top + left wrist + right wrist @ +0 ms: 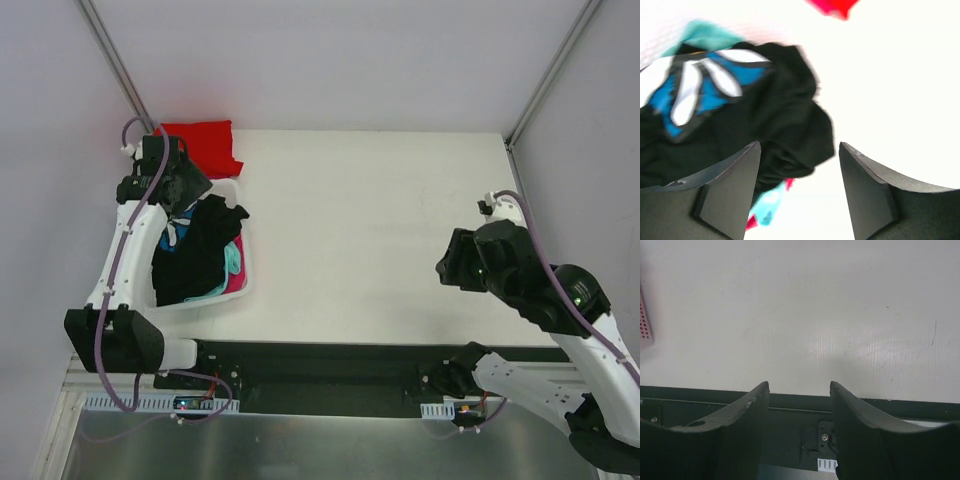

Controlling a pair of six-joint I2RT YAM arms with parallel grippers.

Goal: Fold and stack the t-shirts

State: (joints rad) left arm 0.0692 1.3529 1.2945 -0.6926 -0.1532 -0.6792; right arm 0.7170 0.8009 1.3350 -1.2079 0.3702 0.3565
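Note:
A folded bright red t-shirt (200,143) lies at the table's back left; its corner (832,7) shows at the top of the left wrist view. In a white basket (200,304) lie a crumpled black garment (200,250), a teal-and-white patterned one (700,85) and magenta-pink cloth (237,278). My left gripper (190,195) hangs open over the basket's far end. The black garment's edge (785,145) lies below, by its left finger, and nothing is held. My right gripper (448,268) hovers open and empty at the right, over bare table near the front edge (800,385).
The basket stands at the table's left edge, just in front of the red shirt. Its pinkish perforated wall (644,320) shows at the left rim of the right wrist view. A black rail (330,360) runs along the table's near edge. Frame posts rise at both back corners.

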